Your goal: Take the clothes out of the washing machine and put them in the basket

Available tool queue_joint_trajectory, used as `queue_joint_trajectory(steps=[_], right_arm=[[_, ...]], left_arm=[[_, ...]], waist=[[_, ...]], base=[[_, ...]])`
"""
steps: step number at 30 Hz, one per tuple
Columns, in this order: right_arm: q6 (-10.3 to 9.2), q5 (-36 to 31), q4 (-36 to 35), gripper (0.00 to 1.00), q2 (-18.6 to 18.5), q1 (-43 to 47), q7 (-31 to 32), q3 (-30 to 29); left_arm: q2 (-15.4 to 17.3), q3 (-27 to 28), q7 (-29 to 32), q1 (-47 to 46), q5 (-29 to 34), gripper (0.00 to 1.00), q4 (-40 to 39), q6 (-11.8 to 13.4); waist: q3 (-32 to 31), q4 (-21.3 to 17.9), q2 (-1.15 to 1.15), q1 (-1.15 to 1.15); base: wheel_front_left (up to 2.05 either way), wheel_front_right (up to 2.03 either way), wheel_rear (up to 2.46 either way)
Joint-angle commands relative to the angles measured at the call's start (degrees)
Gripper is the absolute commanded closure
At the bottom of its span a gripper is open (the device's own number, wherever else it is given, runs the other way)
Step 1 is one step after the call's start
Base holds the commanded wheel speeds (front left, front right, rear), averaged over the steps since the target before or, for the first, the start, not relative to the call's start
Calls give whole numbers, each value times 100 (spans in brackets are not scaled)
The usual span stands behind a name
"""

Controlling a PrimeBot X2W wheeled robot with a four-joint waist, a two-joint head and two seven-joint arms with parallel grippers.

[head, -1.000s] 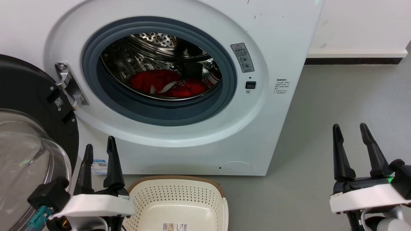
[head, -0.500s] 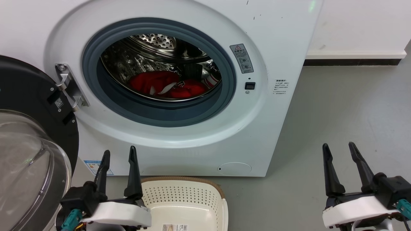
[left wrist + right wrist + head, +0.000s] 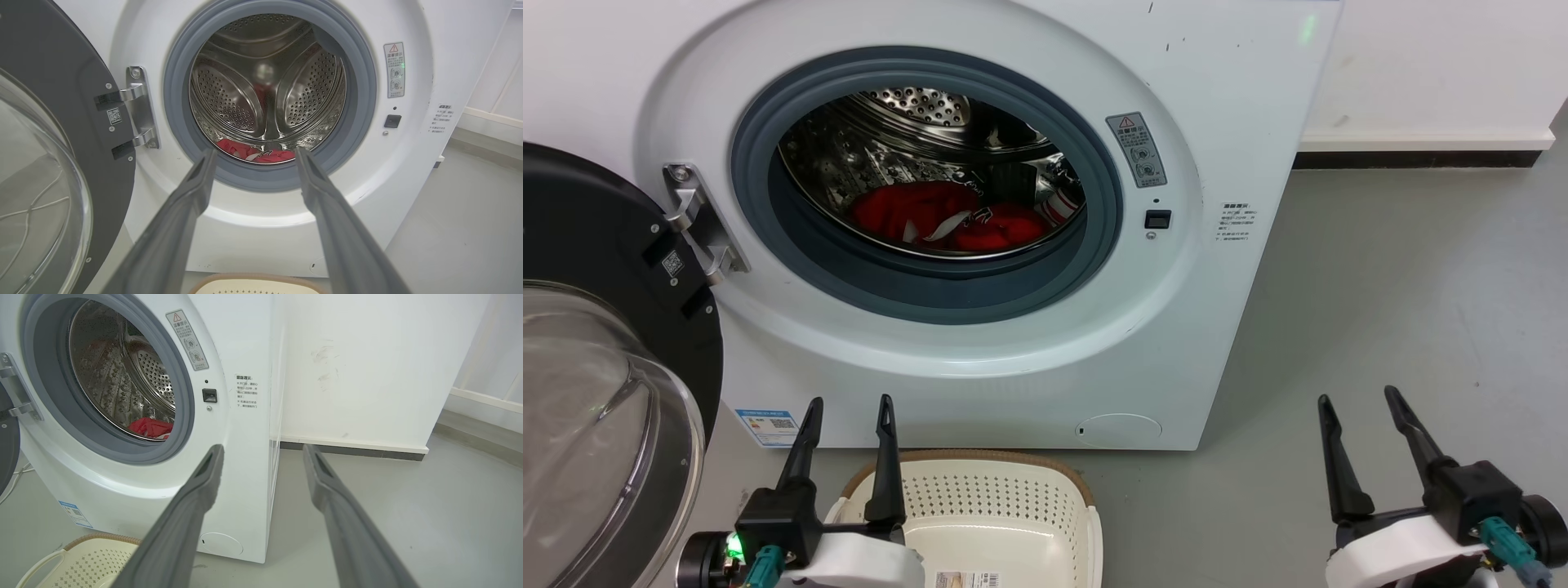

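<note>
The left jaws stand open, their two dark fingers point(image 3: 885, 465) spread well apart with nothing between them, poised high by the far left rim of the basket point(image 3: 980, 490), which sits on the floor point(image 3: 1405, 286) just in front of the washing machine point(image 3: 1241, 122). The right jaws are open about as far and hold nothing, their fingers over the floor to the right, well apart from the basket. The red clothes point(image 3: 915, 208) lie heaped at the bottom of the steel drum point(image 3: 915, 102), behind the grey door ring point(image 3: 756, 188), with the glass door point(image 3: 588, 392) swung open at the left.
</note>
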Motion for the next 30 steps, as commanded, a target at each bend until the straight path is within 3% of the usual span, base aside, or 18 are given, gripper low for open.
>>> queue_joint_trajectory(steps=[1,8,20,30], right_arm=[[-2,-172,-6,0,-24,16,-60,53],[-2,-238,58,0,-26,41,-135,51],[-3,-47,364,0,-27,32,-258,-104],[-3,-280,435,0,-29,42,-310,-92]], left_arm=[[47,-63,-44,16,135,0,-17,59],[26,-91,-127,59,236,0,121,148],[-243,337,-238,161,537,0,338,-265],[-319,392,-312,199,933,0,395,-359]], waist=[[-1,-1,0,0],[9,-3,0,0],[30,-2,0,0],[40,6,0,0]], base=[[0,0,0],[0,0,0],[0,0,0],[0,0,0]])
